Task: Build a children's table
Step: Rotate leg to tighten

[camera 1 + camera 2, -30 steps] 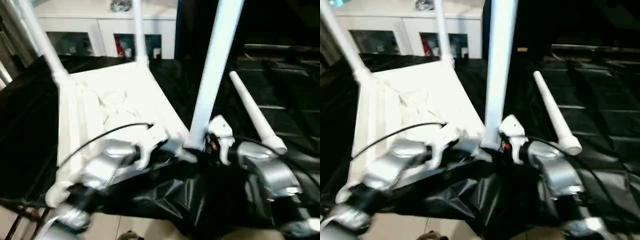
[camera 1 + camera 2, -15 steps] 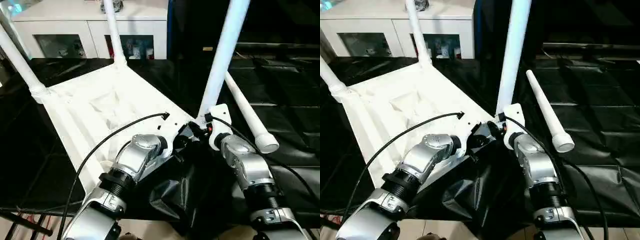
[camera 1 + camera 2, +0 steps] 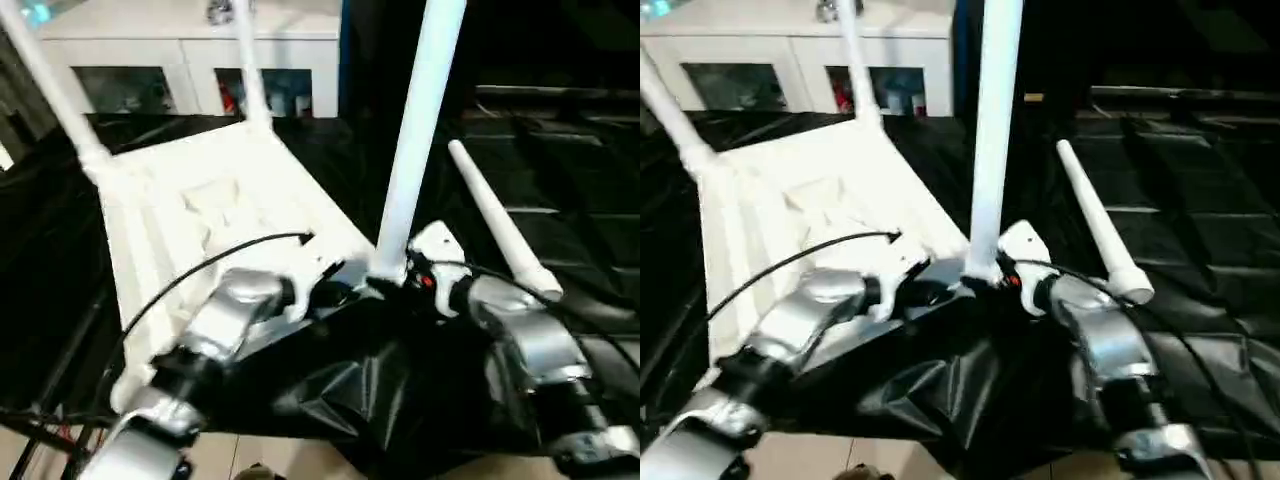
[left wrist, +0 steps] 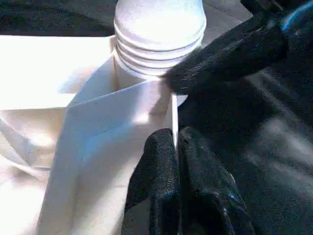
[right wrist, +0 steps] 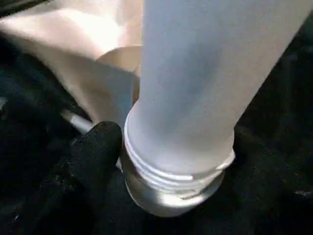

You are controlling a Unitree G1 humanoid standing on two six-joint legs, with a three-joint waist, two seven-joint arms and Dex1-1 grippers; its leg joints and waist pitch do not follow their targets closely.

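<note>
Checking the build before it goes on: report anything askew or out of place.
One white leg lies loose on the black cloth, not fitted. The near-corner leg leans slightly, and its threaded end shows above the tabletop's socket, so it looks not fully seated.

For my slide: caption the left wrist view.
Left claw pinches the tabletop edge beside a leg's threaded end.

Both forearms are silver metal cylinders with black ribbed joints. The left forearm [image 3: 225, 320] carries a thin black cable arcing over it; the right forearm [image 3: 525, 345] ends in a white wrist housing [image 3: 435, 250] with a small red mark.
</note>
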